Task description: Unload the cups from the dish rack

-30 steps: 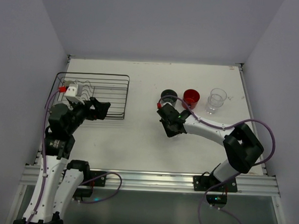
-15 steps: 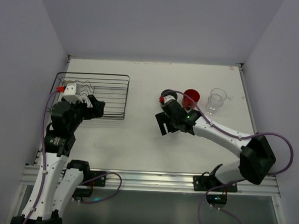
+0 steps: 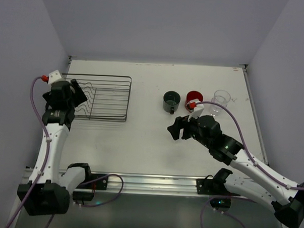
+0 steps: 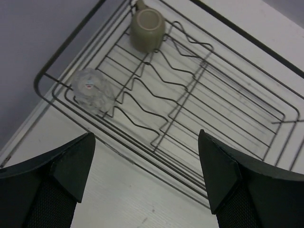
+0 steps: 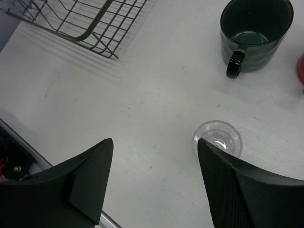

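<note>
Upright dark mug [image 3: 171,99] beside red mug [image 3: 195,95]

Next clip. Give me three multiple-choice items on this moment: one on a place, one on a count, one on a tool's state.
1. The olive-grey cup is:
A) in the dish rack
B) standing outside it
C) held up in the air

2. Cups in the dish rack:
A) none
B) two
C) four

3. The left tool is:
A) shut on a cup
B) shut on a wire
C) open

Answers:
1 A: the left wrist view shows the cup among the rack's wires.
2 B: only that cup and a clear tumbler sit inside the rim.
3 C: its fingers are wide apart above the rack, with nothing between them.
</note>
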You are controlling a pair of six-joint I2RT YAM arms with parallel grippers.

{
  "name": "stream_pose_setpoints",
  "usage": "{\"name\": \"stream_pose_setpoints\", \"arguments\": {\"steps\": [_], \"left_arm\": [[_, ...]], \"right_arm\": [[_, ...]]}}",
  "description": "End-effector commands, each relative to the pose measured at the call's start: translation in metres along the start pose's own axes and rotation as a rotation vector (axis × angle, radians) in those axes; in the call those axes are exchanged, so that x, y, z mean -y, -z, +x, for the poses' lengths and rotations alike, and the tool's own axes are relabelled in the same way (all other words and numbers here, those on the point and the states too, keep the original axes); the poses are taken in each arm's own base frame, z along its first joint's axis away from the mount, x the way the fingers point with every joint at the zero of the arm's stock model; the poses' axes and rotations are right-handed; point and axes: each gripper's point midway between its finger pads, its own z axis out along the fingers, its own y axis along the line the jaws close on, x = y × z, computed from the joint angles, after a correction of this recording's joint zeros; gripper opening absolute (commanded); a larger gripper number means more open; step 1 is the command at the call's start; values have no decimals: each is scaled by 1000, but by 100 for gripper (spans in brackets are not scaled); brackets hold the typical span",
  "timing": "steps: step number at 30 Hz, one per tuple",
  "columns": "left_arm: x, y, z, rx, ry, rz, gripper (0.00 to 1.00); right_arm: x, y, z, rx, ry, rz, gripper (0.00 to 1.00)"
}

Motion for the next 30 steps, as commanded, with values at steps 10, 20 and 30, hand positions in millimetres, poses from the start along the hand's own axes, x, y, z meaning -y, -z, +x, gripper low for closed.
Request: {"name": "stream_pose_setpoints", "arguments": {"steps": [10, 20, 30], "left_arm": [[-66, -73, -23, -152, 121, -254, 82], [-91, -108, 3, -286, 111, -302, 75], [-98, -135, 38, -369, 112, -339, 69]], "right_arm": [[-40, 17, -17, 88, -68, -229, 72], [-44, 20, -17, 90, -68, -252, 72], [-42, 20, -17, 93, -64, -246, 72]]}}
